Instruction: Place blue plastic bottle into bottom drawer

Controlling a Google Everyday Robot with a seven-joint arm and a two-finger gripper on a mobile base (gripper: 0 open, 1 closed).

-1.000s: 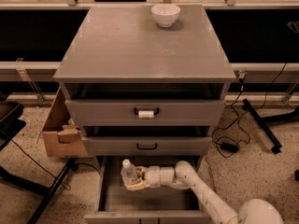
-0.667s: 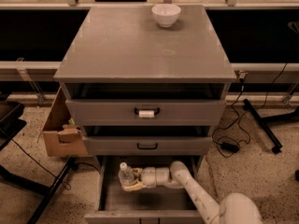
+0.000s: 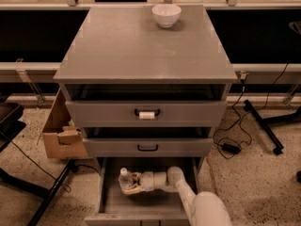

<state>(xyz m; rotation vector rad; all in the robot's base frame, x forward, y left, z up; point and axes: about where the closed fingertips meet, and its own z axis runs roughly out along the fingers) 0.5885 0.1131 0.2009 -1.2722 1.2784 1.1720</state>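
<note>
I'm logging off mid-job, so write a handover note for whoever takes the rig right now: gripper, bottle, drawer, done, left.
Gripper: down inside the open grey bottom drawer, closed around the small clear plastic bottle with white cap.
Bottle: upright, at the drawer's left side; cannot tell if it rests on the floor.
Done: bottle brought into the drawer.
Left: release, then withdraw the arm.
White bowl sits on the cabinet top.

Speckled beige floor (image 3: 263, 187), pretty dim light. Grey cabinet (image 3: 146, 46) in the middle, dark panels (image 3: 33, 36) and a pale rail (image 3: 28, 66) behind it. Cardboard box (image 3: 61, 138) right by its left side, black power brick (image 3: 231, 148) on the right. The claw (image 3: 131, 183) is down in the open bottom drawer (image 3: 141, 207), clamped on the bottle (image 3: 124, 176).
</note>
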